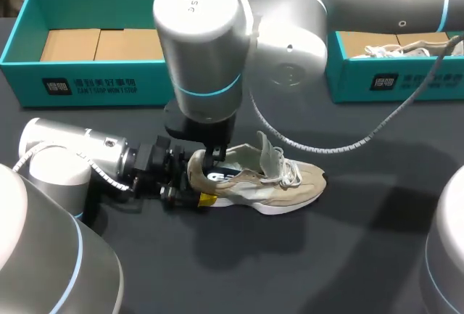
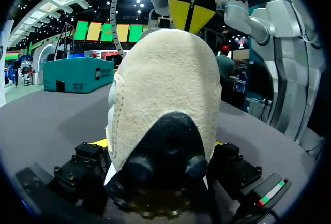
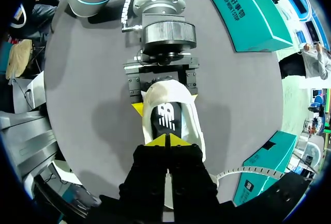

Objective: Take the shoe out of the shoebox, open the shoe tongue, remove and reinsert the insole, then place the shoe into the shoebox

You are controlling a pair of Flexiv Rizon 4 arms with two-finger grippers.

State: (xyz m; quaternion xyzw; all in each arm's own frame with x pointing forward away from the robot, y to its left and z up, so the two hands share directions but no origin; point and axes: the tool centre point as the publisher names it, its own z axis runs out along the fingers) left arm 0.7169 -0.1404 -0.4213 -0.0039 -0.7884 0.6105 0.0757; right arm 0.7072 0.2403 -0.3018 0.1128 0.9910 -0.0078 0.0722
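A beige suede sneaker with a white sole and white laces (image 1: pixel 284 183) lay on its sole on the dark grey table (image 1: pixel 326 256), outside both boxes, its toe towards the robot's right. The left gripper (image 1: pixel 197 180) reached in low from the left and clamped the heel, one yellow-tipped finger (image 3: pixel 137 108) on each side of it. The sneaker's pale tongue (image 1: pixel 267 150) stood lifted up and back, leaving the opening wide. Inside lay the black insole with a white mark (image 3: pixel 166 116). The right arm crossed over from the right, and the right gripper (image 3: pixel 166 141) pointed straight down into the opening near the heel, its two yellow tips pressed together just over the insole. Whether they pinched anything could not be made out. At the far left of the table stood an open teal cardboard shoebox (image 1: pixel 87 82). A second teal shoebox (image 1: pixel 391 85) stood at the far right, with white laces showing inside it.
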